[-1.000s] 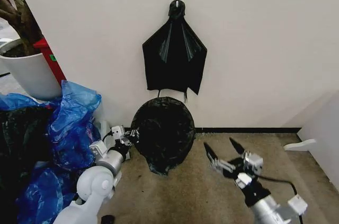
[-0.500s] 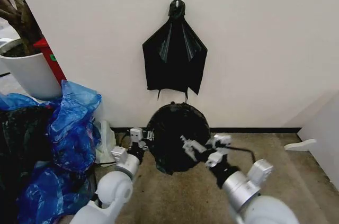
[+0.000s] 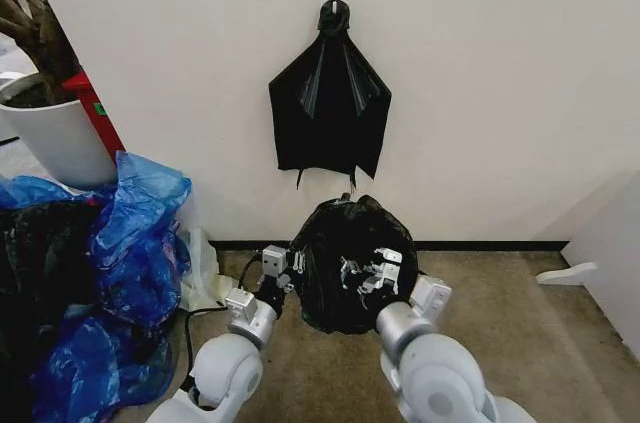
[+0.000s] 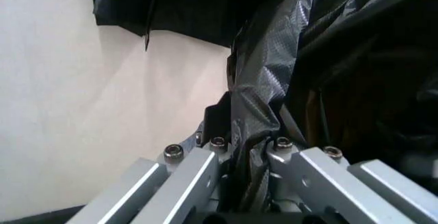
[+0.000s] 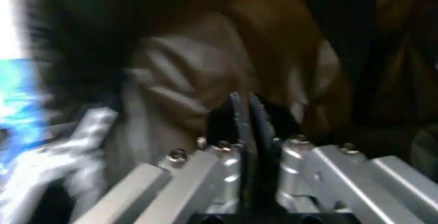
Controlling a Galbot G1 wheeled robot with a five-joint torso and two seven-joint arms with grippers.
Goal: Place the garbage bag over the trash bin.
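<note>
The garbage bag (image 3: 345, 263) stands as a rounded black bundle on the floor against the wall, just below a fan-shaped black bunch (image 3: 330, 108) hanging on that wall and to the right of a heap of blue bags (image 3: 135, 233). The left gripper (image 3: 292, 265) is at the bundle's left edge with its fingers (image 4: 205, 167) pinched tight on a fold of the plastic. The right gripper (image 3: 362, 273) reaches into the bundle's open mouth, fingers (image 5: 247, 116) drawn close together; whether they hold any plastic cannot be told.
</note>
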